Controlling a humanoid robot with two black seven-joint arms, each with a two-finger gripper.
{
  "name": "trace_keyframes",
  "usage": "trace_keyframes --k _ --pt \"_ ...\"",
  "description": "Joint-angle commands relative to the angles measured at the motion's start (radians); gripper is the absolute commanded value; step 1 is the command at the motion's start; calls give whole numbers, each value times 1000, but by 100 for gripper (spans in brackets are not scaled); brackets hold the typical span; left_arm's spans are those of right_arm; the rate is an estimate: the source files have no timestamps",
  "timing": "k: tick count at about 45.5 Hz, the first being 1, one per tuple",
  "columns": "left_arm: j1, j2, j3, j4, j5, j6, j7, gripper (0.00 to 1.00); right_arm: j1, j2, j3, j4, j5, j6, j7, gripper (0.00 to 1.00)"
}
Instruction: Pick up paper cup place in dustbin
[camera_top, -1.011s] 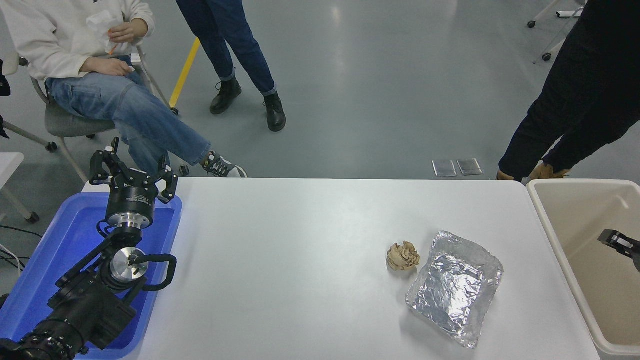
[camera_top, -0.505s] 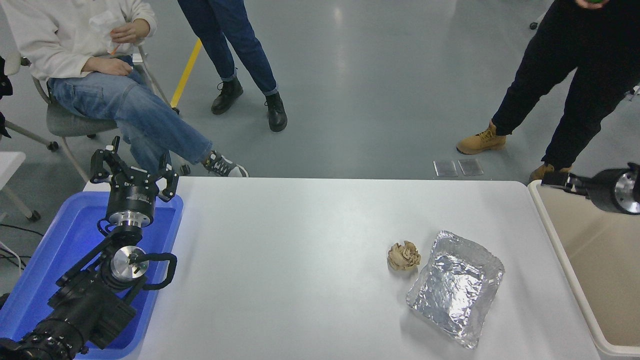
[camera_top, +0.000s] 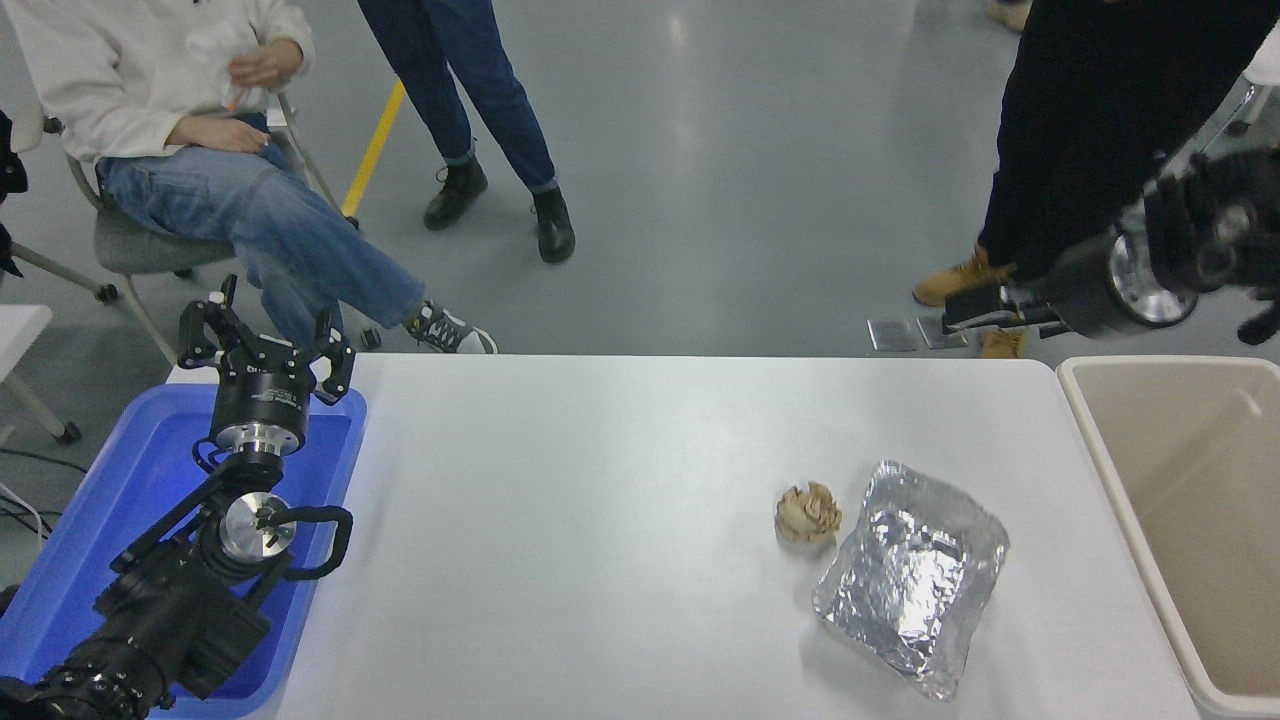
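Observation:
The paper cup does not show anywhere in the head view. The beige dustbin (camera_top: 1085, 400) stands at the table's right end, and the part of its inside that shows is bare. My right gripper (camera_top: 975, 310) hangs in the air beyond the table's far right corner, up and left of the dustbin, pointing left. Nothing shows in it. My left gripper (camera_top: 265, 345) is parked open and empty over the blue tray (camera_top: 120, 480) at the lower left.
A crumpled tan paper ball (camera_top: 807, 513) and a crinkled silver foil bag (camera_top: 910, 575) lie on the white table (camera_top: 600, 500) at the right. A person in dark clothes (camera_top: 1080, 130) stands just behind my right arm. One person sits and another stands at the far left.
My right arm has risen out of the dustbin and swung up and left, past the table's far right corner. The person in dark clothes has shifted behind it. The left arm has not moved.

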Motion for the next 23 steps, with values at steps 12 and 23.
trace_keyframes --k 12,23 --pt "0 0 0 0 0 0 0 99 178 368 -34 30 349 216 -4 100" --pt "0 0 -2 0 0 0 0 99 258 399 -66 53 377 310 -4 100"
